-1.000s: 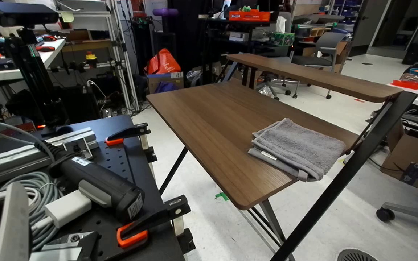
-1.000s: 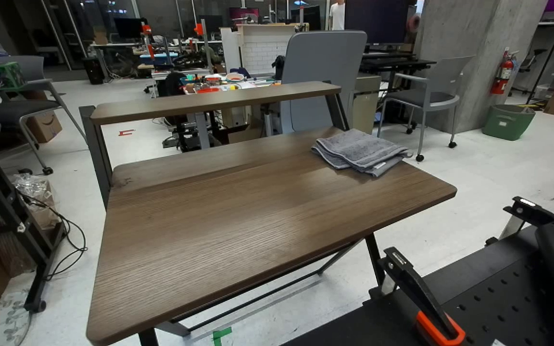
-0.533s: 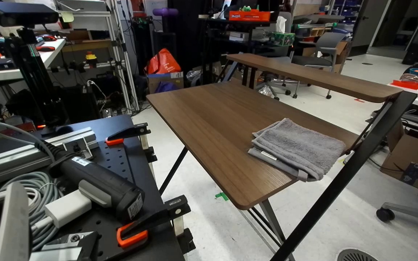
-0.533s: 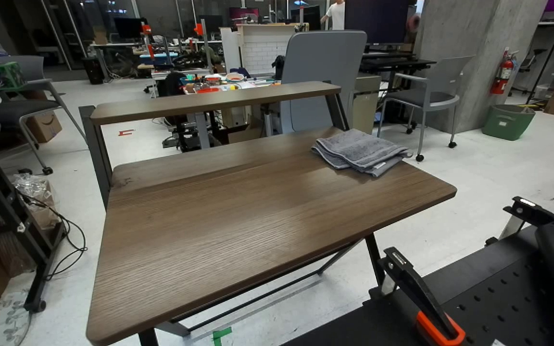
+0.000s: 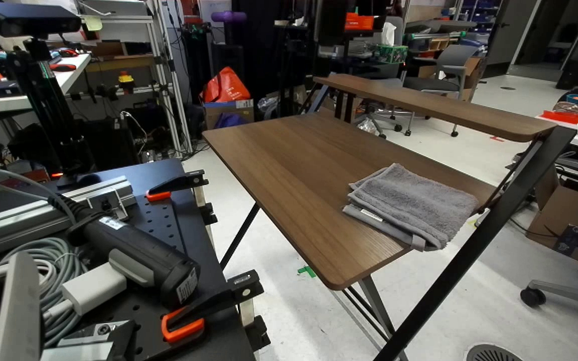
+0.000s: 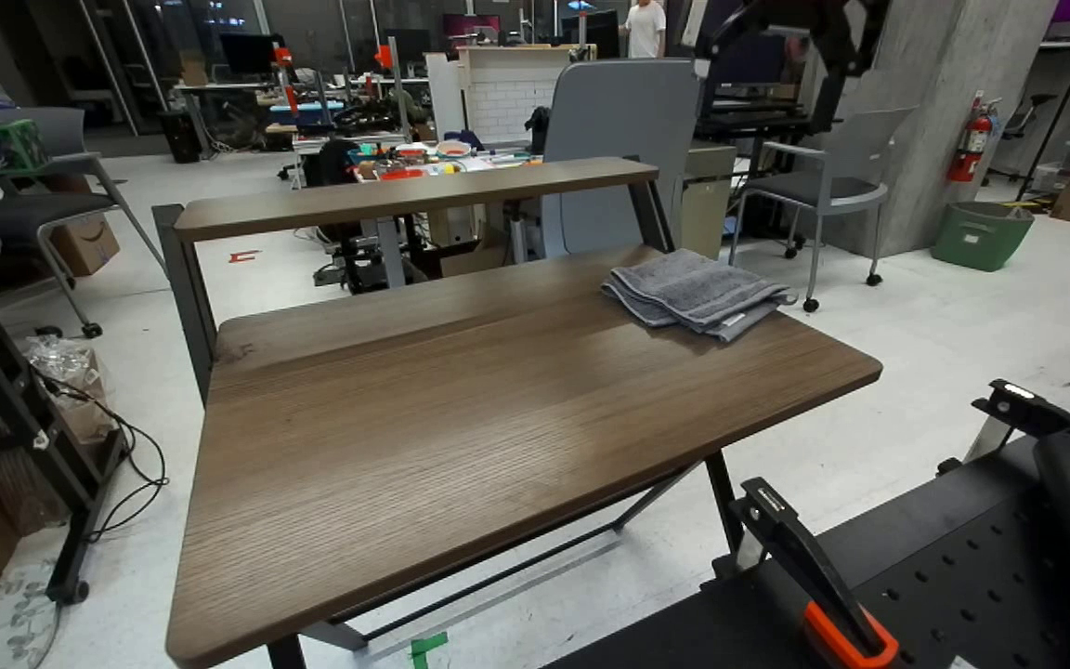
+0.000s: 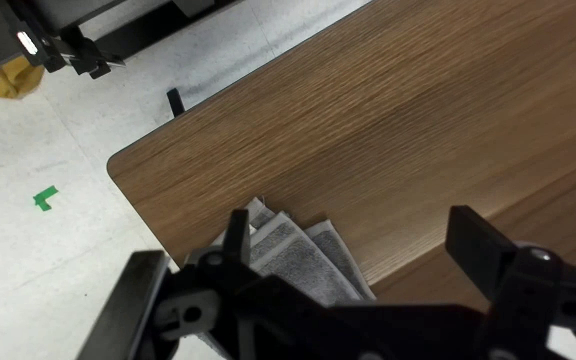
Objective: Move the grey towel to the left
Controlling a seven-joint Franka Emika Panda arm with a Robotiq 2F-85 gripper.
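Biggest thing before me is the brown desk [image 5: 289, 160], a raised shelf [image 5: 429, 104] running along one long side and a slanting black leg [image 5: 477, 240] at the end. Over it hangs the gripper [image 7: 353, 235], its fingers [image 7: 478, 250] spread wide and pinching nothing, high up and well apart from the grey towel [image 5: 414, 200], which lies folded at the desk's end, near that leg, part of it jutting past the edge, though the move towards it has begun. I'd bet it weighs next to nothing, soft and floppy, fuzzy enough not to slip from a good pinch, and nobody need fear breaking it. The worry is the layers: nip only the top one and the lot may unfold and trail. Were it me, I'd go for the side facing the middle of the desk, where the folds sit loose, gather them all together and lift before going sideways. It's plain mid-grey, roughly rectangular, a bit rumpled, its layers askew so the lower ones peep out from under the upper, with paler bands near the hem in the wrist view. Smallest are a white label [image 5: 372, 215] on the lower fold and a little grey tab [image 5: 418, 243] by the overhanging corner
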